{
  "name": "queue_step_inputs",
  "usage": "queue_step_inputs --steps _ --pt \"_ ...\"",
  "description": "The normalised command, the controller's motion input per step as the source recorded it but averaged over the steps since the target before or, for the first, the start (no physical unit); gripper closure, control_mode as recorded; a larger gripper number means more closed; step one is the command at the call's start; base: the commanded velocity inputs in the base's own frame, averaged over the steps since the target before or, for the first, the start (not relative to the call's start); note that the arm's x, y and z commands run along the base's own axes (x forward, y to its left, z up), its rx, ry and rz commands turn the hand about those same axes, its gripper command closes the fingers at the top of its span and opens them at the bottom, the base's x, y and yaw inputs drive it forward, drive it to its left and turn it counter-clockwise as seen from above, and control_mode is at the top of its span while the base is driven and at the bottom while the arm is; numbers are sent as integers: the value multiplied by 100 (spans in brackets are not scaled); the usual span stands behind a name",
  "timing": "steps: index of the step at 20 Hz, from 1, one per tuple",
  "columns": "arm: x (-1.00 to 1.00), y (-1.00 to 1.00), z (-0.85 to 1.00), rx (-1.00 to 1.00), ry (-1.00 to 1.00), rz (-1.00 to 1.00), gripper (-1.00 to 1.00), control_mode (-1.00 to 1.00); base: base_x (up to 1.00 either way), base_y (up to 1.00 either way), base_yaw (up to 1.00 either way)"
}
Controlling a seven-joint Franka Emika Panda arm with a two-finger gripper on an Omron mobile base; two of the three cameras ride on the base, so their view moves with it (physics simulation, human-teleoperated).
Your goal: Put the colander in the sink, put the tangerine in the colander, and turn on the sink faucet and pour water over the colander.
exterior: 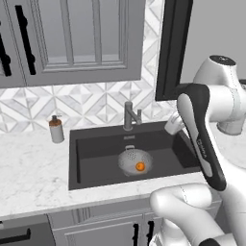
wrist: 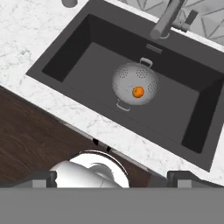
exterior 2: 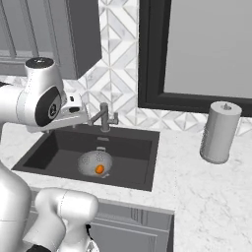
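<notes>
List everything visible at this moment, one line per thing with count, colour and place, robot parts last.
sink: one, dark charcoal, set in the counter
colander: one, grey, on the sink floor
tangerine: one, orange, inside the colander
sink faucet: one, grey, behind the sink
soap dispenser: one, grey, on the counter left of the sink
paper towel roll: one, grey-white, on the counter right of the sink
counter: one, white marble, around the sink
gripper: one, dark fingers, open, above the sink's front edge
</notes>
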Motion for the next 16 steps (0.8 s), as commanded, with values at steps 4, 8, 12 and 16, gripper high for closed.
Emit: queue_step_inputs --steps 4,8,12,16 --pt "0 0 0 0 0 0 -100 100 0 -44 0" --pt "0 0 0 0 0 0 -100 100 0 -58 0" --pt "0 0 0 0 0 0 -100 100 0 -39 0" --pt "0 0 0 0 0 0 -100 100 0 -30 0"
